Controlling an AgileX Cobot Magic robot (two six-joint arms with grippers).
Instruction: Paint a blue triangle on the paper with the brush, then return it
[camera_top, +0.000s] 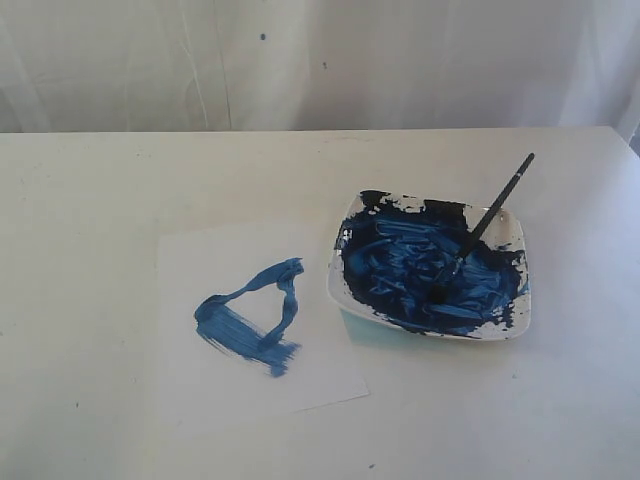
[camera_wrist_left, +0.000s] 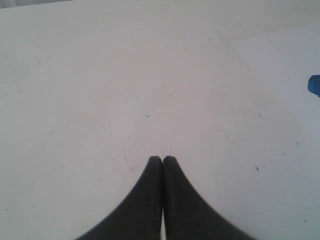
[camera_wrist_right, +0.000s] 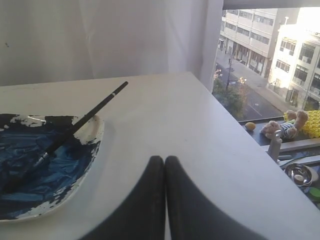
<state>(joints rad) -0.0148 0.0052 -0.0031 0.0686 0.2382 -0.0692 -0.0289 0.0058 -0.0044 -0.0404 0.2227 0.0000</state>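
A rough blue triangle (camera_top: 250, 317) of thick strokes is painted on the white paper (camera_top: 330, 370) lying flat on the table. To its right stands a white dish (camera_top: 525, 300) smeared with blue paint. The black-handled brush (camera_top: 485, 222) leans in the dish, tip down in the paint, handle sticking out over the far rim; the right wrist view shows the brush (camera_wrist_right: 85, 120) and the dish (camera_wrist_right: 95, 137) too. Neither arm appears in the exterior view. My left gripper (camera_wrist_left: 162, 159) is shut over bare tabletop, a corner of the paper (camera_wrist_left: 285, 75) beside it. My right gripper (camera_wrist_right: 165, 159) is shut, empty, beside the dish.
A white curtain (camera_top: 320, 60) hangs behind the table. In the right wrist view the table edge (camera_wrist_right: 240, 130) drops off beside a window sill with a small plush toy (camera_wrist_right: 285, 127), a yellow cloth and a metal bowl (camera_wrist_right: 300, 175).
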